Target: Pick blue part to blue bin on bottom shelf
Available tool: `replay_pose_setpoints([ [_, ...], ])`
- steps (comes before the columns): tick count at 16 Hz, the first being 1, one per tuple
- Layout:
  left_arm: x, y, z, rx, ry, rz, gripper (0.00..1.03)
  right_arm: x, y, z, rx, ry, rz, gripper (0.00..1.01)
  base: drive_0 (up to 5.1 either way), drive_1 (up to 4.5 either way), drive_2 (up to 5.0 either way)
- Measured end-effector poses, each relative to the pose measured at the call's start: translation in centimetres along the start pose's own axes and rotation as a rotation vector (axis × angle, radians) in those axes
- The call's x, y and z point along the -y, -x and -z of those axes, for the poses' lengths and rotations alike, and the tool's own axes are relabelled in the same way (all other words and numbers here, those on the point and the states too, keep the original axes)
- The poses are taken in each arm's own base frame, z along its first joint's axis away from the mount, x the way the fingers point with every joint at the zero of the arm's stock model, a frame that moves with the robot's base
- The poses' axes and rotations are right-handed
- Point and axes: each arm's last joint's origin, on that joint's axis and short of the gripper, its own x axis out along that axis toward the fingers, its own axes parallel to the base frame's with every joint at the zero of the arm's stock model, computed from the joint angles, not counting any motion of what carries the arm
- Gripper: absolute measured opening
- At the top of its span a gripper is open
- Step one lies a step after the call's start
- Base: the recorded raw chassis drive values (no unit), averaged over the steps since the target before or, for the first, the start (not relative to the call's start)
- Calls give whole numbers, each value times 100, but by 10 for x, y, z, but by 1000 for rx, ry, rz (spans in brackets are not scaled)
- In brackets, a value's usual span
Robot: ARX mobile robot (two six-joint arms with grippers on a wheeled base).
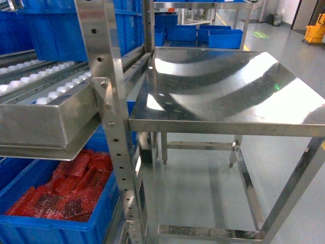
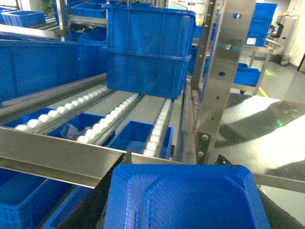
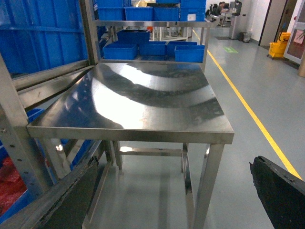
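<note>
The blue part [image 2: 183,200] fills the bottom of the left wrist view, a textured blue block with bevelled corners. My left gripper [image 2: 175,158] is shut on it, with a black finger [image 2: 102,195] against each side. It hangs just in front of the rack's steel front rail [image 2: 52,157]. Below the roller level sits a blue bin [image 1: 56,226] holding red packets; the bottom shelf under it is hidden. My right gripper [image 3: 172,162] is open and holds nothing, facing the steel table. Neither gripper shows in the head view.
A roller shelf [image 2: 119,109] carries stacked blue totes [image 2: 145,52]. Further blue bins [image 2: 136,136] show through the rollers. A perforated steel upright [image 1: 114,117] divides the rack from the flat steel table [image 3: 143,102]. Grey floor with a yellow line [image 3: 248,105] lies to the right.
</note>
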Motion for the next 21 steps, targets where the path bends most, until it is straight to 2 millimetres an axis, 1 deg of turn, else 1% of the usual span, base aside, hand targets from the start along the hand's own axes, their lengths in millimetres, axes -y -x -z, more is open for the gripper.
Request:
replay_pose_setpoints([
  [21, 0, 0, 0, 2, 2, -2, 43, 0, 0, 0, 2, 0, 0, 98, -513, 232, 232],
])
